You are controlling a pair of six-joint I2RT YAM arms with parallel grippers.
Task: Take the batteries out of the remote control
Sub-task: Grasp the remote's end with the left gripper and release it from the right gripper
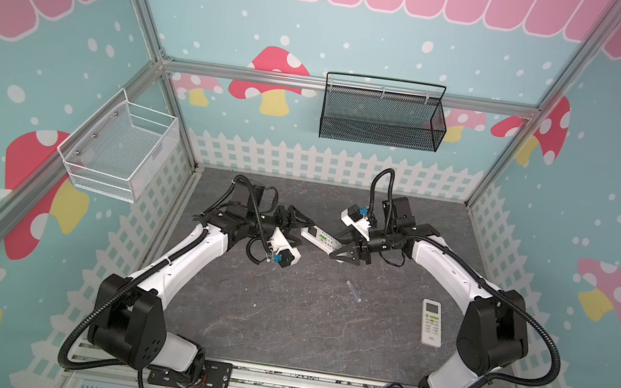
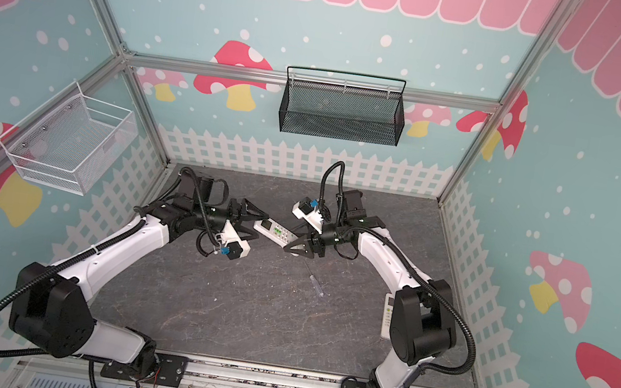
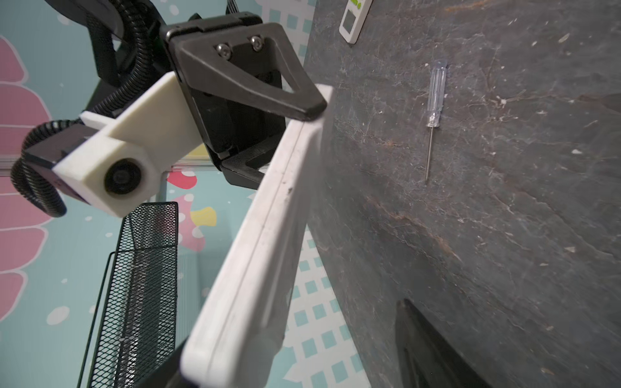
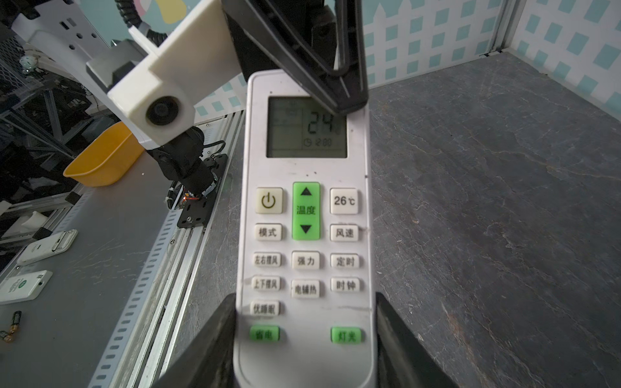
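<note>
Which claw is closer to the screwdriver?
Right. The right claw, gripping one end of the remote, is just behind the screwdriver; the left claw sits at the remote's other end, farther away.

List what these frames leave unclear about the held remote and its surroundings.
- Batteries: none shown; the right wrist view gives only the remote's button face, the left wrist view its edge.
- Display: corner covered by a left finger.
- Left fingers' contact: cut off at the left wrist view's bottom.
- Second remote: mostly behind the right arm in a top view.
</note>
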